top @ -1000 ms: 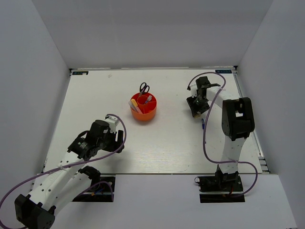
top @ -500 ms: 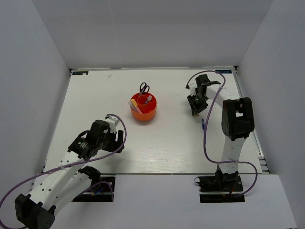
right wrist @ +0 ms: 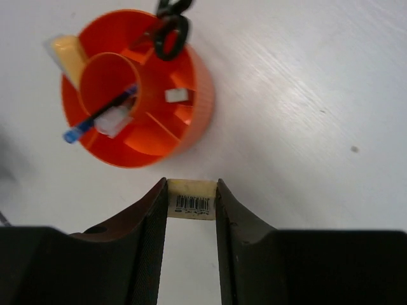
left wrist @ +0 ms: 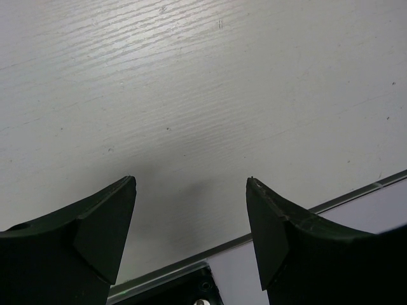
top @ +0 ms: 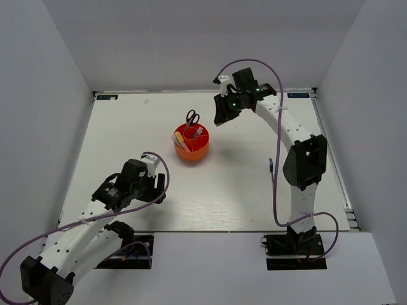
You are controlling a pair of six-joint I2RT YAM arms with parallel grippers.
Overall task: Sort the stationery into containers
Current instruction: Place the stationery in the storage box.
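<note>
My right gripper (right wrist: 192, 184) is shut on a small cream eraser block (right wrist: 192, 204) with a barcode label, held above the table just short of the round orange organiser (right wrist: 202, 89). Black-handled scissors (right wrist: 169, 33), a blue-tipped pen (right wrist: 95, 119), a pale highlighter (right wrist: 68, 53) and a small white piece (right wrist: 177, 95) sit in its compartments. From above, the right gripper (top: 222, 112) hangs behind and to the right of the organiser (top: 191, 154). My left gripper (left wrist: 191, 185) is open and empty over bare table at the front left (top: 158, 190).
A thin blue pen (top: 270, 167) lies on the table by the right arm's upright link. White walls close in the table on three sides. The table's front edge strip (left wrist: 356, 192) shows just beyond the left fingers.
The right arm has risen from the table's right side and swung back-left toward the organiser, its jaws closed on the eraser block. The left arm has not moved.
</note>
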